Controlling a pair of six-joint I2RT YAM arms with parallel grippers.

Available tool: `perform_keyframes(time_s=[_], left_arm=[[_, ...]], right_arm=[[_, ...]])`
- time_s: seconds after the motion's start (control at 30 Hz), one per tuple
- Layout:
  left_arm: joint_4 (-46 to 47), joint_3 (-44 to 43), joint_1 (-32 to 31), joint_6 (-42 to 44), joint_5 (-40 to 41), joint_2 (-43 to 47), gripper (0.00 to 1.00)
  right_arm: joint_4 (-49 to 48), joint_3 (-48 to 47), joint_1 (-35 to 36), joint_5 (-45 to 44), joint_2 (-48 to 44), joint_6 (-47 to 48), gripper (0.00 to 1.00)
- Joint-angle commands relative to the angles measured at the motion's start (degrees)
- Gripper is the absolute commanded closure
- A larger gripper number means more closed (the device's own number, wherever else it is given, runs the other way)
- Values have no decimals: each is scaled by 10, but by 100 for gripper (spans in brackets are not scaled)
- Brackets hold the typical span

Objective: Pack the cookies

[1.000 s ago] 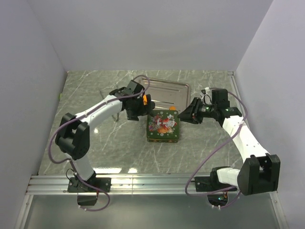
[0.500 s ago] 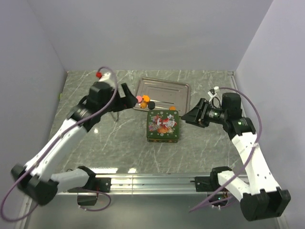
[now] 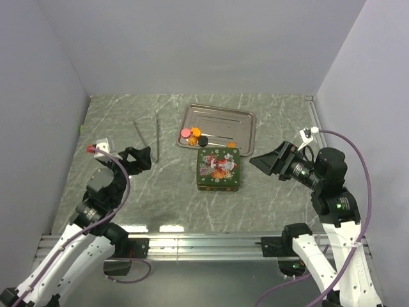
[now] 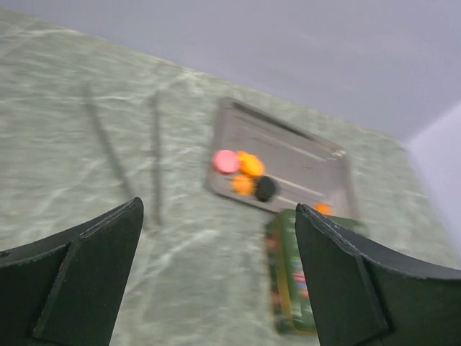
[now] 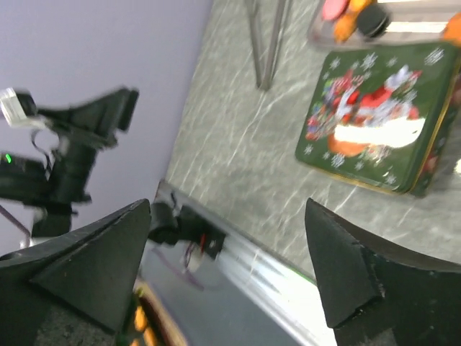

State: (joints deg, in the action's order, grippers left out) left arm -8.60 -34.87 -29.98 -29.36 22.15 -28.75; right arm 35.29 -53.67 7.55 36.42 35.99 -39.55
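The cookies (image 3: 194, 135) lay in a small cluster at the near left corner of the steel tray (image 3: 217, 109): a pink one, two orange and a black one touching or just beside each other, with one more orange disc (image 3: 232, 144) alone at the tray's near edge. The green Christmas tin (image 3: 218, 169) sat just in front of the tray, lid on. Both arms hung well apart from all of it; the left tool (image 3: 137, 158) and the right tool (image 3: 268, 160) each had fingers spread wide with nothing between them.

These pieces looked thin, light and probably brittle, lying flat on slick metal, so a pinch across the rim of a single disc seemed the safest hold.

The left wrist view separated the cookies (image 4: 245, 173) by colour and showed thin metal tongs (image 4: 155, 155) on the table (image 4: 65, 166). The right wrist view gave the tin's (image 5: 374, 122) printed lid plainly, and all five cookies at its top edge
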Motion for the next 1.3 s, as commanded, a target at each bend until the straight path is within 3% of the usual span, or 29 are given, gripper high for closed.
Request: perform_keyframes(time_s=[0.0,0.17,0.3,0.47,0.6,0.67,0.87,1.27], left_arm=[[81,62,0,88,104,42,8],[230,200,-1,169,204,84,1],[389,287,2,229,214,54,1],[473,334,52,184,205,-44,1],[524,342,122,172,91,-126,1],[564,328,157,176,45,-175,2],[670,286,190,214,4,-319,1],[810,242,268,209,-98,-503,6]], right_arm=[[-54,22,4,-63,-30,-18,5],[-130,75,4,-108,-92,-36,3],[-167,101,4,-123,-118,-20,2],[-121,72,4,-149,-69,47,1],[-77,52,4,-157,-5,19,1],[-79,56,4,-116,20,10,1],[-103,50,4,-59,92,12,0],[-83,15,4,-197,128,98,0]])
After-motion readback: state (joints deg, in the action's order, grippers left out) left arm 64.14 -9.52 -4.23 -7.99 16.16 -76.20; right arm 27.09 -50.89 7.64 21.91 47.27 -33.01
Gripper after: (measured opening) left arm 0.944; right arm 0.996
